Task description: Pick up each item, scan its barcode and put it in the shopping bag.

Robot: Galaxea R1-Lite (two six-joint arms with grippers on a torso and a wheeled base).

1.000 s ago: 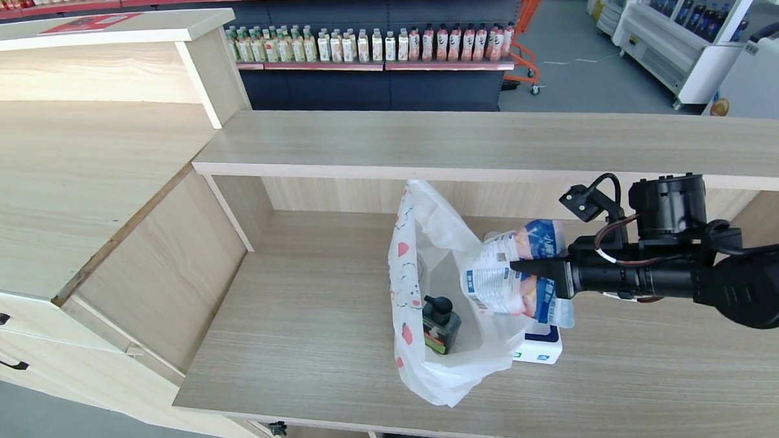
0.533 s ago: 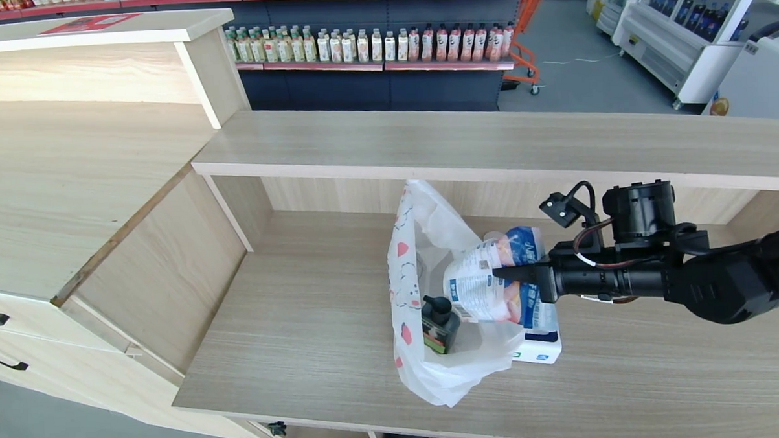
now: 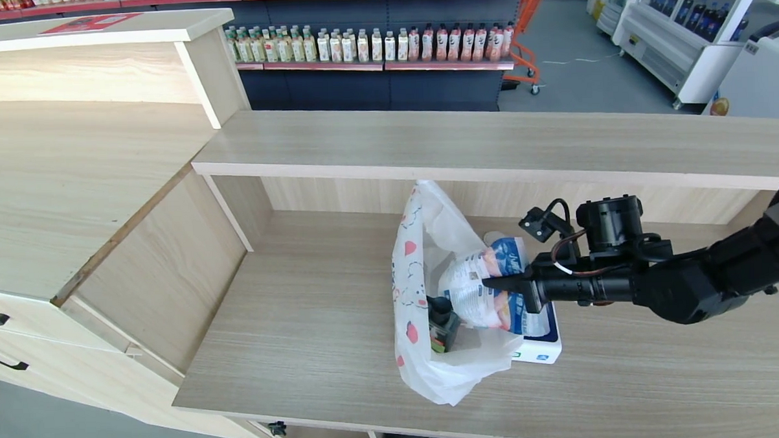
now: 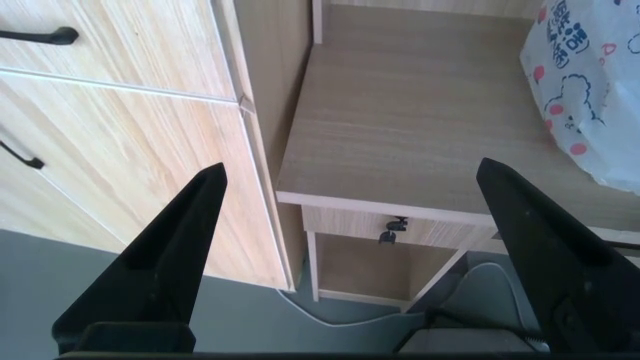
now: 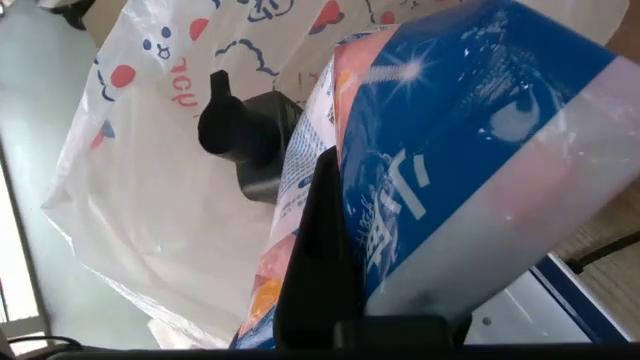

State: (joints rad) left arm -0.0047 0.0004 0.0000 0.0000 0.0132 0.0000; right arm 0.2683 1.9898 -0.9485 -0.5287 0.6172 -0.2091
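Observation:
My right gripper (image 3: 495, 284) is shut on a blue, white and pink snack packet (image 3: 489, 292) and holds it over the mouth of the white shopping bag (image 3: 427, 367), which has red and blue prints. A dark pump bottle (image 3: 442, 323) stands inside the bag. The right wrist view has the packet (image 5: 470, 170) up close, with the pump bottle (image 5: 250, 140) and the bag's wall (image 5: 150, 230) beyond it. A white and blue scanner box (image 3: 538, 347) sits on the counter right of the bag. My left gripper (image 4: 350, 250) hangs open off the counter's near edge, by the drawers.
The wooden counter (image 3: 303, 339) lies under an upper shelf (image 3: 490, 141), with a side panel (image 3: 164, 272) on the left. Drawers with black handles (image 4: 40, 36) stand beside it. Shelves of bottles (image 3: 370, 46) and fridges (image 3: 693, 20) fill the room behind.
My right gripper has carried the packet leftward and down, from beside the bag to its opening. The bag's rim has shifted a little.

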